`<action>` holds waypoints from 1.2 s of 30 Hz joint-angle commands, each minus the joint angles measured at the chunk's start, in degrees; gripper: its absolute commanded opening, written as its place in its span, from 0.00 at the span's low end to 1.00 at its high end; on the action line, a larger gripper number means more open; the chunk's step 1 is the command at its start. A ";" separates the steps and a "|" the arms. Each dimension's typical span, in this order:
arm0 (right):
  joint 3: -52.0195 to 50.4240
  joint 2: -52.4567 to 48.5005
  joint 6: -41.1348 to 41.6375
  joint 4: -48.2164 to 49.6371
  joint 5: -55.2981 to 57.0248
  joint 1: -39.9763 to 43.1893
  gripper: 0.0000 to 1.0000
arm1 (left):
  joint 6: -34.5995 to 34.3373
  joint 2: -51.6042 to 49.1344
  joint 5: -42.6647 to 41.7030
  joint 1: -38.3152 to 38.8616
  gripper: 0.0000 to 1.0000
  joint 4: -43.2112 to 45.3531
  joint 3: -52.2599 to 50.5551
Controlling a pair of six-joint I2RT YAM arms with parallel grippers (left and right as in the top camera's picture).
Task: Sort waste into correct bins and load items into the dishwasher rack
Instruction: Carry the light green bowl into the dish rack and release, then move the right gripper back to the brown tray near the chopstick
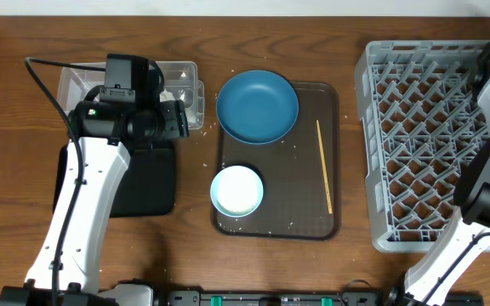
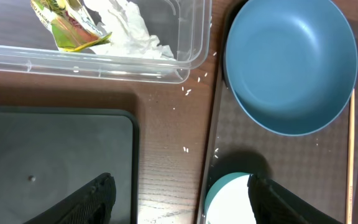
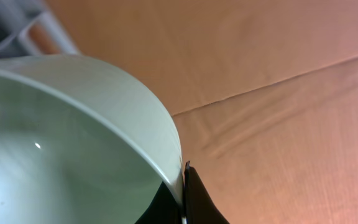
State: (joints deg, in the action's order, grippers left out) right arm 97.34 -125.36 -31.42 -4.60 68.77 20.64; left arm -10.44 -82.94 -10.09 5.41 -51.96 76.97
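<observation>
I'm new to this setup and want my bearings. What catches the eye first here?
The blue plate on the brown serving tray at centre, with the big grey dishwasher rack to its right. In the right wrist view, the right gripper pinches the rim of a mint-green bowl.

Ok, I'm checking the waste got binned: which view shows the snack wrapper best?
Left wrist: the snack wrapper lies beside the tissue inside the clear tub. Overhead, the left arm hides most of that tub; the right wrist shows a mint-green bowl instead.
</observation>
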 commanded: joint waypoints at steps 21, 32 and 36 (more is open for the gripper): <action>0.13 0.72 26.67 -33.05 -15.80 -5.25 0.65 | 0.35 -0.22 0.72 -0.04 0.70 0.15 0.11; 0.15 15.72 26.69 -37.99 -49.35 -6.45 0.83 | 0.35 -0.22 0.72 -0.04 0.71 0.17 0.11; 0.15 20.33 28.87 -40.65 -75.32 -9.09 0.79 | 0.35 -0.22 0.72 -0.04 0.71 0.15 0.11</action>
State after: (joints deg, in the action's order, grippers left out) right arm 97.65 -107.98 -5.30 -44.29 17.72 14.28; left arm -10.44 -82.94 -10.09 5.41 -51.86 76.97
